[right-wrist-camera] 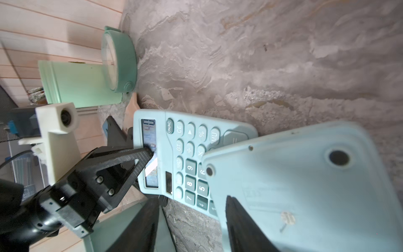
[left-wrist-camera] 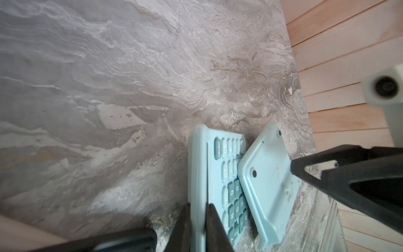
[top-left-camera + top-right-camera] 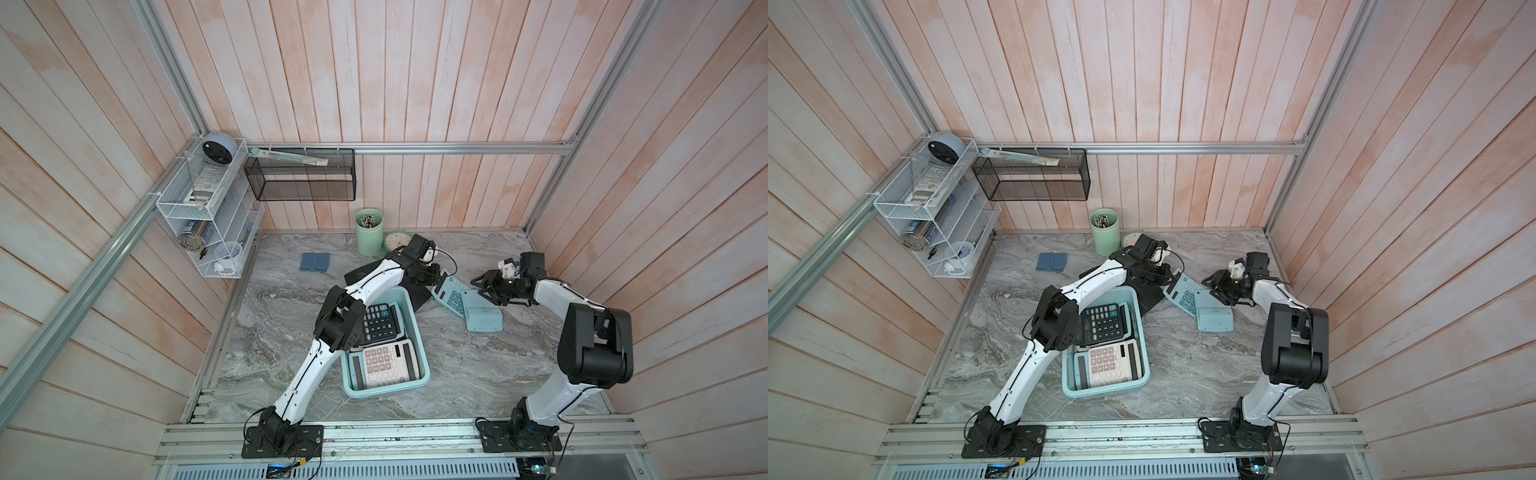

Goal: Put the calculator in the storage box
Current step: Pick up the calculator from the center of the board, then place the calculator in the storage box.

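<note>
A light blue calculator (image 3: 451,296) (image 2: 218,165) lies keys up to the right of the aqua storage box (image 3: 420,349) (image 3: 1142,345). My left gripper (image 3: 432,276) (image 2: 198,206) is shut on its display-end edge, one finger on each face. A second light blue calculator (image 3: 482,316) (image 1: 305,174) lies face down, overlapping the first one's keys. My right gripper (image 3: 484,286) (image 1: 194,209) hangs open at that one's far edge, with nothing held between its fingers. In the box lie a black calculator (image 3: 380,322) and a pale pink one (image 3: 388,363).
A green pen cup (image 3: 369,232) and a green clock (image 3: 395,241) stand at the back wall near my left wrist. A black flat pad (image 3: 419,297) lies under the left arm. A blue-grey pad (image 3: 315,262), a black mesh basket (image 3: 301,174) and a white wire rack (image 3: 203,208) are at the left.
</note>
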`<state>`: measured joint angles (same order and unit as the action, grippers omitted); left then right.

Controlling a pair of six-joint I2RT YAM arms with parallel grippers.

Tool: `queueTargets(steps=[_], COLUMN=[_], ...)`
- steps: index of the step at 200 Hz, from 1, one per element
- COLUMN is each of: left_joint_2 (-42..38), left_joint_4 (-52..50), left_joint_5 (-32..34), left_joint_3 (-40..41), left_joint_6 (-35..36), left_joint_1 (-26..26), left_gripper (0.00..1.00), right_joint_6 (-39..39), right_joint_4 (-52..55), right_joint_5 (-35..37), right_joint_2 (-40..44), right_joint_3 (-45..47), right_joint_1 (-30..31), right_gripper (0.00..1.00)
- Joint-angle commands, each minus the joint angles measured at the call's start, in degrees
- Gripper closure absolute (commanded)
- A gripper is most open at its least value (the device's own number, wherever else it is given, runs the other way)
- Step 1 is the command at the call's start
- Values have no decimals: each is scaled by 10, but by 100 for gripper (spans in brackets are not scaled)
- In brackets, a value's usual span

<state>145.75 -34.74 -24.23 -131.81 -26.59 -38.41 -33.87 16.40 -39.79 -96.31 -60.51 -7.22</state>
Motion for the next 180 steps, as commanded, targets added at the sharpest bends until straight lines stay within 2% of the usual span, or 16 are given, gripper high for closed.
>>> queueTargets(steps=[1, 43, 95, 150, 180], left_joint_2=[-70, -176, -328, -554, -674], left_joint_4=[25, 65, 64, 57, 12], left_joint_5=[49, 105, 150, 151, 153], left_joint_3=[13, 104, 234, 444, 540], left_joint_6=[-18, -57, -100, -169, -202], left_joint_1=[6, 22, 33, 49, 51], left_gripper=[100, 100, 100, 100, 100], right_joint_6=[-12, -29, -52, -57, -48], right_joint_4=[-11, -23, -31, -19, 1], right_joint_5=[-16, -19, -31, -26, -17], right_joint_2=[40, 89, 133, 190, 217], right_joint_3=[16, 46, 60, 80, 78], right_joint_1=[0, 0, 10, 55, 111], right_gripper=[43, 43, 43, 43, 43])
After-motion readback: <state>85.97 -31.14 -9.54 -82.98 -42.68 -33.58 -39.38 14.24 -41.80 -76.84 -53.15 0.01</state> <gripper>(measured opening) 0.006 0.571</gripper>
